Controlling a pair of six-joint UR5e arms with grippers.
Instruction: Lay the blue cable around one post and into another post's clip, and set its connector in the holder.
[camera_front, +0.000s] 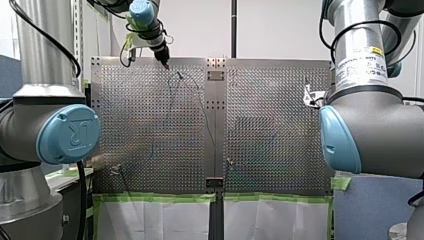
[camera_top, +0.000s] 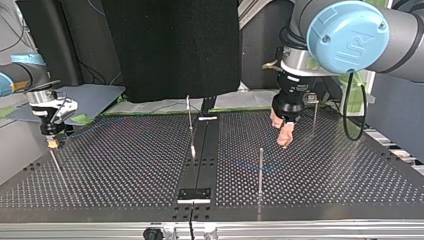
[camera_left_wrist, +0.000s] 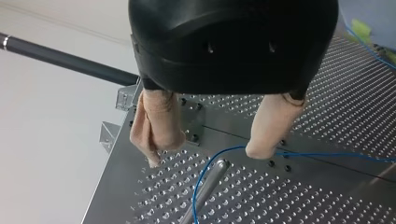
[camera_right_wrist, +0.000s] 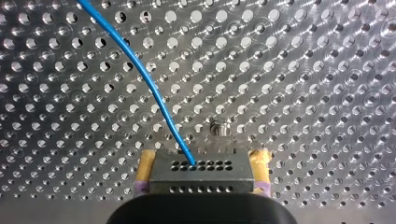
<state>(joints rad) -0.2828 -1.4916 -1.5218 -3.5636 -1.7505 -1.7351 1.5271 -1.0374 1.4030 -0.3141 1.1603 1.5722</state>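
My right gripper (camera_right_wrist: 201, 176) is shut on a grey connector block (camera_right_wrist: 201, 169), with its yellow pads (camera_right_wrist: 147, 168) against both sides. The blue cable (camera_right_wrist: 140, 70) leaves the block and arcs away over the perforated table. A small metal fitting (camera_right_wrist: 221, 128) stands just ahead of the block. My left gripper (camera_left_wrist: 203, 156) is open, its beige fingers (camera_left_wrist: 156, 126) spread above the plate. The cable (camera_left_wrist: 208, 170) curves beside a metal post (camera_left_wrist: 208, 186) and runs under one fingertip. In the top view my left gripper (camera_top: 285, 134) hangs at the right and my right gripper (camera_top: 52, 141) at the left.
Thin metal posts (camera_top: 260, 172) (camera_top: 315, 117) (camera_top: 189, 112) rise from the perforated table (camera_top: 125, 165). A plain metal strip (camera_top: 200, 165) runs down the table's middle. Green tape (camera_front: 160, 198) lines the near edge in the front view.
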